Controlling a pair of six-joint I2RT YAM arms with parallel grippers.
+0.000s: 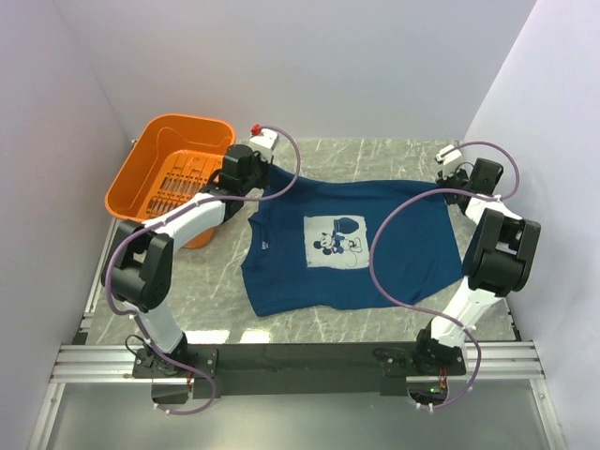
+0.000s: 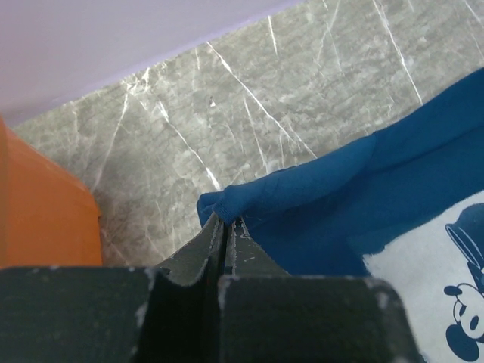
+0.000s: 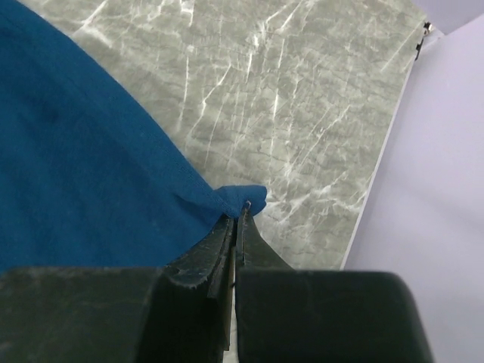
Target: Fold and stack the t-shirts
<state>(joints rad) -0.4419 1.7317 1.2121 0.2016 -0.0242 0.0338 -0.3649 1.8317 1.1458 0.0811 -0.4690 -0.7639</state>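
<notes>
We have the navy t-shirt lying spread out across the middle of the bench, chest side up. Its pale mouse print sits right at the centre of the top view, and the collar points toward the left of the frame.

At the shirt's upper-left corner, the left pincer is pressed together on a small bunched fold of blue cloth. In its wrist view the fabric pokes out just above the dark fingertips. The orange basket sits tilted in the upper left of the top view, close beside that arm.

On the right, the right pincer is clamped on the shirt's upper-right corner, with a little tuft of blue peeking past its tips. There is grey marbled bench beyond it and a pale wall along the right edge.
</notes>
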